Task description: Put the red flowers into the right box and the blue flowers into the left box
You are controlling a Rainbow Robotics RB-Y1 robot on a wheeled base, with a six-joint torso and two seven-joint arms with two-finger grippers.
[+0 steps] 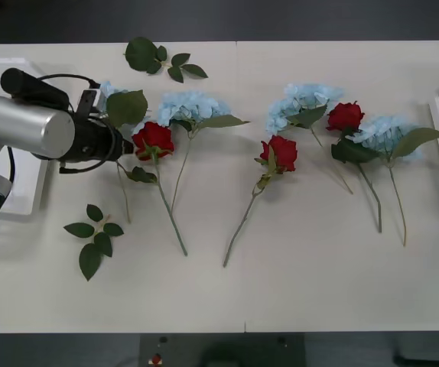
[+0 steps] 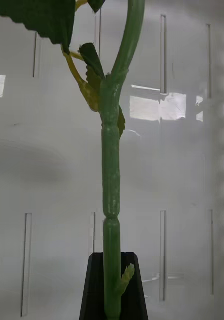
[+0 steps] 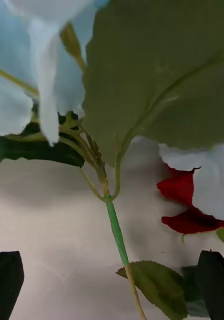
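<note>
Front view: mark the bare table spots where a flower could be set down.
Free: the near strip of the white table, right of the loose green leaf sprig; the far edge right of the other sprig. Crowded: the middle band of red roses and pale blue hydrangeas, where the open left gripper reaches. The right gripper holds a green stem.

Loose green leaf sprigs (image 1: pixel 160 60) (image 1: pixel 93 237) on a white table (image 1: pixel 304 275).
</note>
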